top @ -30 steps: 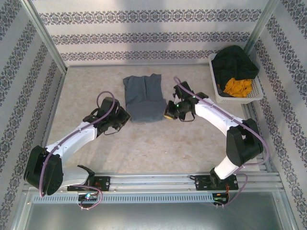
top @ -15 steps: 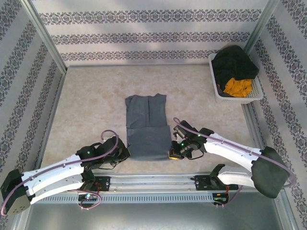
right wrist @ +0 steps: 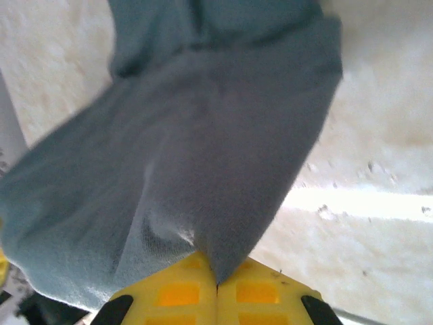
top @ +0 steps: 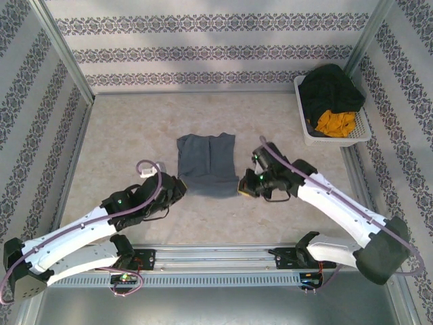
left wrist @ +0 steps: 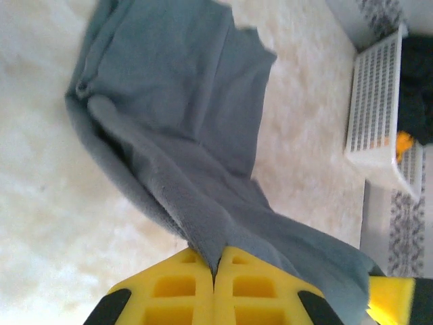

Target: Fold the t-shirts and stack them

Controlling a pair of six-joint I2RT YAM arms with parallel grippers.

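Left fingers (left wrist: 169, 292), right fingers (right wrist: 179, 295) pinch t-shirt (top: 206, 161), probably hem.

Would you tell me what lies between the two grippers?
The blue-grey t-shirt: its near edge spans from the left gripper to the right gripper, seen in the top view.

Bare table (top: 128, 128) is lying open outward of the left fingers (left wrist: 176, 298) and right fingers (right wrist: 183, 294). The shirt (top: 206, 164) is filling the gap between them; a basket (top: 325, 140) is sitting far beyond the right ones.
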